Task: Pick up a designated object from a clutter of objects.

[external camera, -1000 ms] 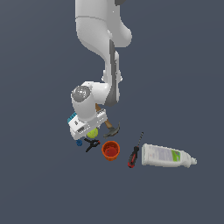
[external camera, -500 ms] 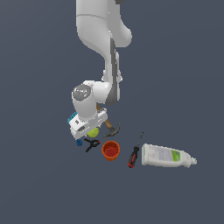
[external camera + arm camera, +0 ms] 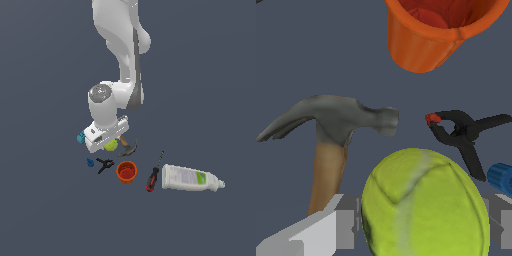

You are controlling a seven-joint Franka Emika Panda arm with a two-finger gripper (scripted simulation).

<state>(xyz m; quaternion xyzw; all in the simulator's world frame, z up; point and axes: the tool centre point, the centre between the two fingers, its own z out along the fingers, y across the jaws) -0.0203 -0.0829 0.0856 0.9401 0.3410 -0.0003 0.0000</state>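
The yellow-green tennis ball [image 3: 111,145] sits between my gripper's [image 3: 108,141] two fingers, low among the clutter. In the wrist view the ball [image 3: 423,200] fills the gap of the gripper [image 3: 423,227], with a grey finger [image 3: 345,229] against each side of it. The gripper is shut on the ball. Whether the ball rests on the floor or is just off it cannot be told. The wooden-handled hammer [image 3: 331,130] lies right beside the ball, its head [image 3: 128,149] on the exterior view's right.
An orange cup [image 3: 126,171] stands just in front of the ball. A black clamp [image 3: 104,164] and a tiny blue piece [image 3: 90,162] lie beside it. A red-black screwdriver [image 3: 154,175] and a white bottle [image 3: 192,178] lie to the exterior view's right. A blue brick [image 3: 80,137] is by the hand.
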